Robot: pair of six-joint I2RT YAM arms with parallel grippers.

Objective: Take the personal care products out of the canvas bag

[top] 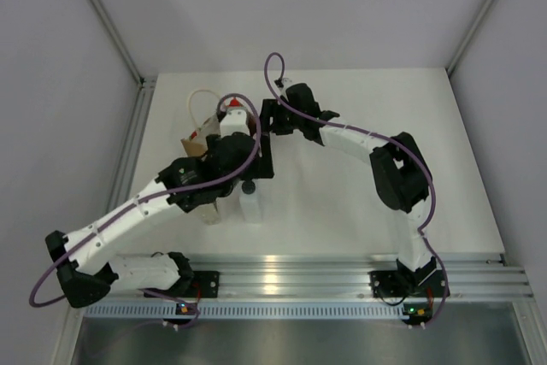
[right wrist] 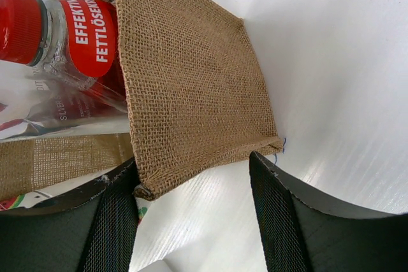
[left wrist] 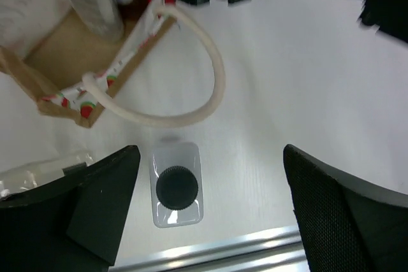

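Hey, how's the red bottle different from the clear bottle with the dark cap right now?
The red bottle sits inside the canvas bag; the clear bottle stands upright on the table, outside it. The red bottle has a red cap and a red label; the clear bottle has a dark ribbed cap. Neither is gripped.

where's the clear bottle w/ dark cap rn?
Left wrist view: the clear bottle stands upright on the table, between the open left gripper fingers, just near of the canvas bag and its rope handle.

The canvas bag (right wrist: 191,87) is coarse, matt woven cloth with a twisted rope handle (left wrist: 191,62). The red bottle (right wrist: 57,36) looks glossy plastic; the table (left wrist: 306,81) is smooth, faintly sheened.
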